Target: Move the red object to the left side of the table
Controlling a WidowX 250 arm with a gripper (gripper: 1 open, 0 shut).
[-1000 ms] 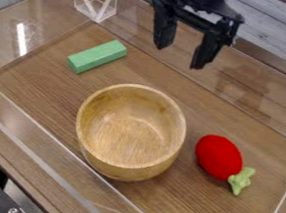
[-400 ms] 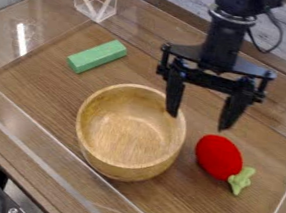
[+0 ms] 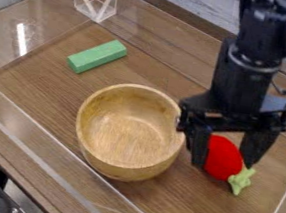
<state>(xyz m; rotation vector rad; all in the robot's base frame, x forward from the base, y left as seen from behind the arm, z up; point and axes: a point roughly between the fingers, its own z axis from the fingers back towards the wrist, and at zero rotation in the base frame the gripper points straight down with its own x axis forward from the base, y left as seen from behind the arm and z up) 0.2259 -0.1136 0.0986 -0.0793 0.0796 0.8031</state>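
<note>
Claw poised over the red toy fruit at the counter's right side.
The claw (image 3: pixel 224 157), jaws spread wide and empty, straddles the red toy fruit (image 3: pixel 224 154) beside the wooden bowl (image 3: pixel 131 131). Probably light, smooth and rounded; best gripped across its middle, clear of the leafy stem (image 3: pixel 240 181).

One black robot arm, coming down from the top right of the picture. Gripper (image 3: pixel 223 157) pointing straight down, low over the table, with the jaws spread wide apart. Two dark fingers (image 3: pixel 192 144) hanging down like prongs, one on each side, nothing pinched between them; hard to tell if the tips touch anything.
</note>
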